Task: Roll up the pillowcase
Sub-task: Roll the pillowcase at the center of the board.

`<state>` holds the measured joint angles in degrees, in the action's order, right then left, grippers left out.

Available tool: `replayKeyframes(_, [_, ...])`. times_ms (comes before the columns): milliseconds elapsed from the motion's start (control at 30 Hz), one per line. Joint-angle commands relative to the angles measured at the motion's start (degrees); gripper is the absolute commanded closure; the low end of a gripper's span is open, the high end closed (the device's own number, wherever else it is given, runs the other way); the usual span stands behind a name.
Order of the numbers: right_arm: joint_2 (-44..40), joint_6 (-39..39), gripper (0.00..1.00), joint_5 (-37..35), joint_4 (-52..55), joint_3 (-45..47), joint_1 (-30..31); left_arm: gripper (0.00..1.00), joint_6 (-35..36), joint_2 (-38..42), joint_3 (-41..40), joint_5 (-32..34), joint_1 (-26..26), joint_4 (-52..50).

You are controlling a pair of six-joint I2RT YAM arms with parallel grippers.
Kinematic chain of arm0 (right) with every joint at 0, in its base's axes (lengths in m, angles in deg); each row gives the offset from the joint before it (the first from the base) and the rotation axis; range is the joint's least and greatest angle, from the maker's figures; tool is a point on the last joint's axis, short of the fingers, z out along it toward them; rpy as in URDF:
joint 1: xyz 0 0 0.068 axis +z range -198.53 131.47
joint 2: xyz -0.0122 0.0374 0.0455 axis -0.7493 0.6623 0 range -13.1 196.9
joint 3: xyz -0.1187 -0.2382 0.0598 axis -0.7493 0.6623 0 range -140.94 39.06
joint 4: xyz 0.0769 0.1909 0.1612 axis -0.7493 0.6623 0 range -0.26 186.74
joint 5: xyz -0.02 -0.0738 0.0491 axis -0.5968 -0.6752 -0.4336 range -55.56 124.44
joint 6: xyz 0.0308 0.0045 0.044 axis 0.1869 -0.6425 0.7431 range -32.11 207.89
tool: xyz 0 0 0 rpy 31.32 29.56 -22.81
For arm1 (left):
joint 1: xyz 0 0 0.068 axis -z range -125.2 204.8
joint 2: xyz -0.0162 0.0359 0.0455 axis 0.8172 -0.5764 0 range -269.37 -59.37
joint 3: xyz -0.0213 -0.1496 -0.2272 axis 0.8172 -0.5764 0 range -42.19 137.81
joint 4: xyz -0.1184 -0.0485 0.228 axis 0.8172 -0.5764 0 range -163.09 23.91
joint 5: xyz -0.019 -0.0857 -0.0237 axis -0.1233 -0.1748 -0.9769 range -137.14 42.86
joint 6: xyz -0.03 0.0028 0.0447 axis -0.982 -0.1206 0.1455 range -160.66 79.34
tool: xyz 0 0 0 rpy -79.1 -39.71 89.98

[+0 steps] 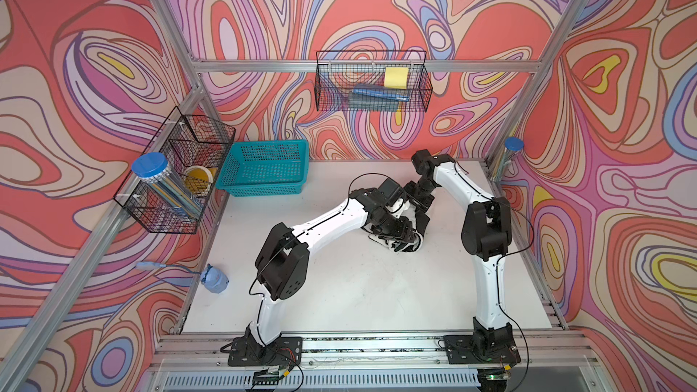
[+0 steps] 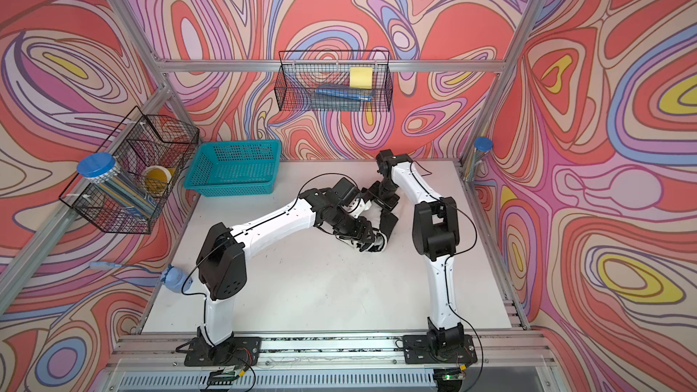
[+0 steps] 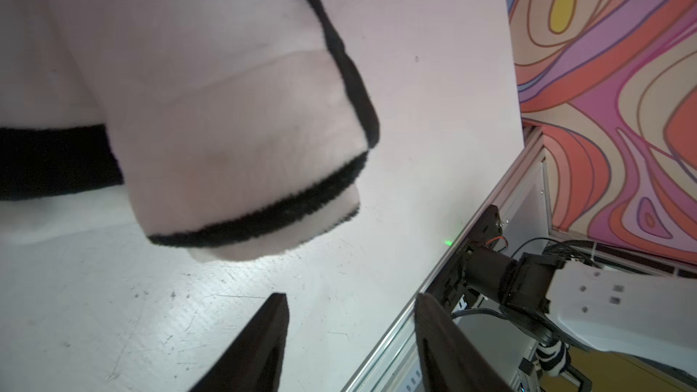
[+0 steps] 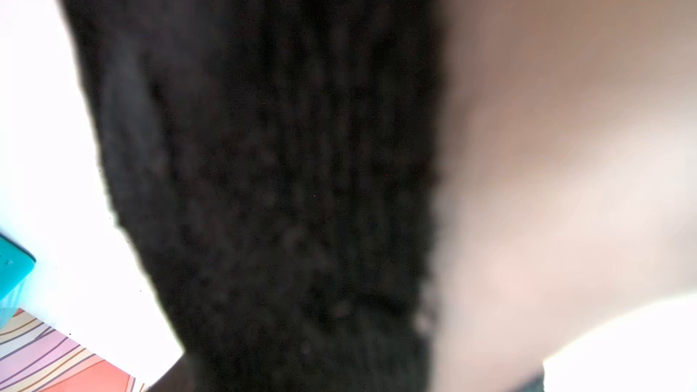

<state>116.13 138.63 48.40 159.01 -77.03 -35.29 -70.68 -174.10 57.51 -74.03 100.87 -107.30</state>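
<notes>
The pillowcase [image 1: 406, 245] [image 2: 372, 245] is a small black and white bundle on the white table, right of the middle, in both top views. Both arms reach over it and hide most of it. My left gripper [image 1: 399, 233] [image 3: 350, 301] hovers at the bundle's near side. The left wrist view shows its two dark fingers [image 3: 269, 337] apart with only bare table between them. The rolled end of the pillowcase [image 3: 241, 145], white with black edges, lies just beyond the fingertips. My right gripper [image 1: 418, 211] comes down from behind. The right wrist view is filled by blurred black and white plush [image 4: 283, 182], which hides the jaws.
A teal plastic basket [image 1: 264, 171] stands at the back left of the table [image 1: 358, 288]. Wire baskets hang on the left wall [image 1: 177, 179] and the back wall [image 1: 373, 82]. A small blue object [image 1: 215, 279] lies at the table's left edge. The left arm's base [image 3: 603, 296] is close by.
</notes>
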Motion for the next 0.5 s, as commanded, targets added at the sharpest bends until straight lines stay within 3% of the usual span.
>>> replayKeyframes(0, [1.1, 1.4, 0.31, 1.3, -1.8, 1.1, 1.2, 0.39, -0.7, -0.5, 2.4, 3.8, -0.4, 1.4])
replayKeyframes(200, [0.8, 1.9, 0.31, 1.9, -2.7, 2.2, 2.3, 0.45, 1.6, 2.3, 7.2, 5.7, -0.4, -2.7])
replayKeyframes(467, [1.8, 3.0, 0.31, 2.1, -3.5, 1.7, 4.4, 0.46, 1.7, -6.2, 13.8, 9.6, 0.2, -3.7])
